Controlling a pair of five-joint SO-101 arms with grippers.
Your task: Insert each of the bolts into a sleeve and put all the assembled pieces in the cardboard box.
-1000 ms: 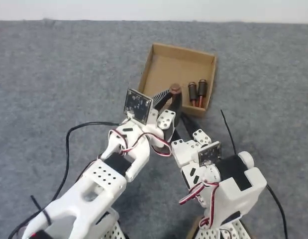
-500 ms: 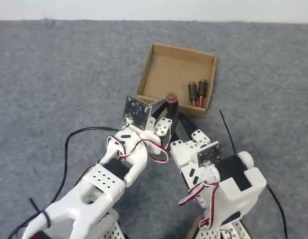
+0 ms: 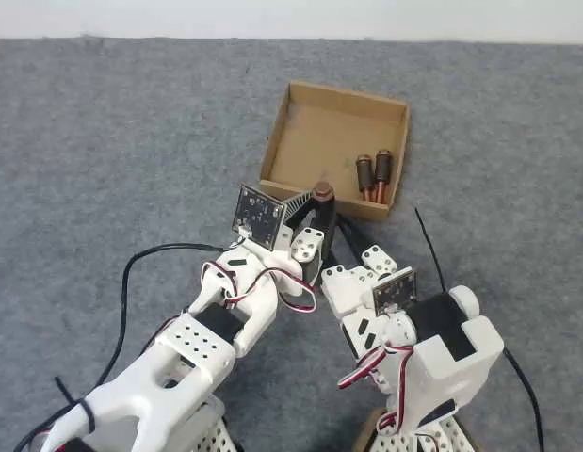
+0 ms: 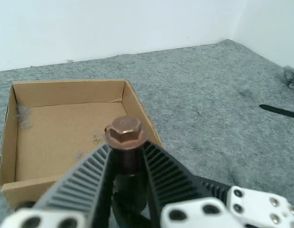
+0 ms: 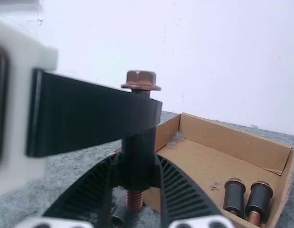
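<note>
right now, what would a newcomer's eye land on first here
The copper-headed sleeved bolt, standing upright, clamped by the left fingers and right fingers at the cardboard box's near wall. Next, two finished pieces lying side by side in the box's corner.

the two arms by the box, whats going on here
The left gripper and right gripper are both clamped on one sleeve with a bolt through it, held upright by the near wall of the box. The left one grips right under the bolt head, the right one lower down, with thread poking out below. Two assembled pieces lie in the box.
</note>
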